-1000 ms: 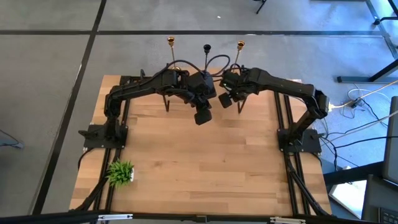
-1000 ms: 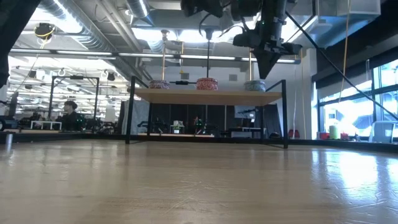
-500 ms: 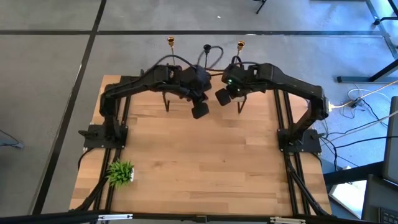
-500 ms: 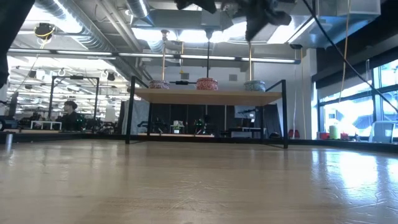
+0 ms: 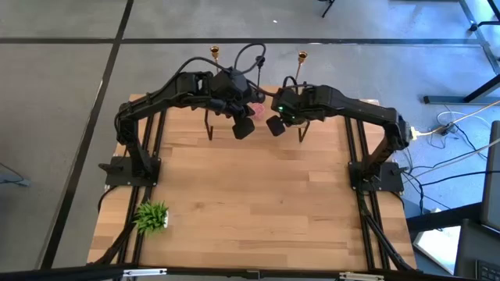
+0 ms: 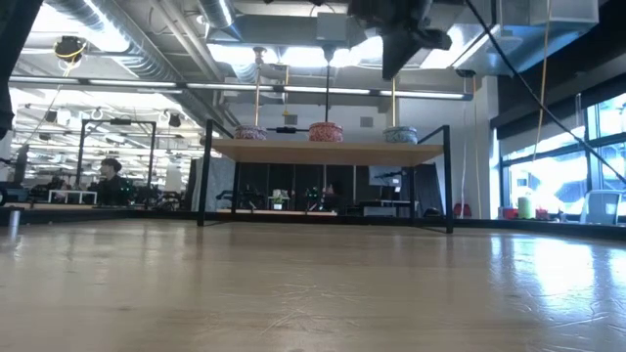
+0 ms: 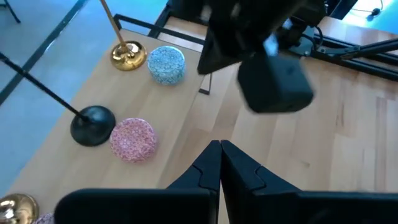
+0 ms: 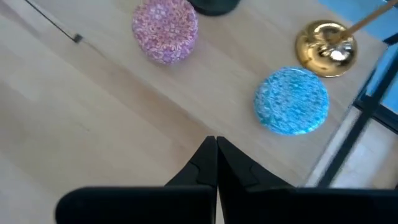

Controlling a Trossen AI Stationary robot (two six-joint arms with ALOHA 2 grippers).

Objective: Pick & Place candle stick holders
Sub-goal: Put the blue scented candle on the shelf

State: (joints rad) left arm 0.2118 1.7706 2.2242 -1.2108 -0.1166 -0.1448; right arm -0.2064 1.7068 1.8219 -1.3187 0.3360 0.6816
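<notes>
Three candle stick holders stand by their round bases on a raised wooden shelf (image 6: 323, 150) at the table's far edge. They are a gold one (image 5: 212, 51), a black one (image 7: 92, 124) and a second gold one (image 5: 301, 56). My left gripper (image 5: 242, 129) hangs shut and empty above the table, just in front of the shelf's middle. My right gripper (image 5: 275, 125) is shut and empty beside it, on its right. In the right wrist view the right-hand gold holder's base (image 8: 326, 48) and the black holder's base (image 8: 214, 5) lie ahead of the fingers.
Round patterned tins sit on the shelf in front of the holders, among them a pink one (image 7: 134, 139) and a blue one (image 7: 166, 64). The shelf stands on thin black legs (image 6: 204, 171). A small green plant (image 5: 151, 216) stands near the table's front left. Bare wood lies in the table's middle.
Both grippers have risen and stayed shut. The left one has drawn back toward the far edge and the shelf; the right one has shifted a little toward the table's left. In the low view the gripper tip has climbed toward the picture's top. Nothing on the shelf has moved.
</notes>
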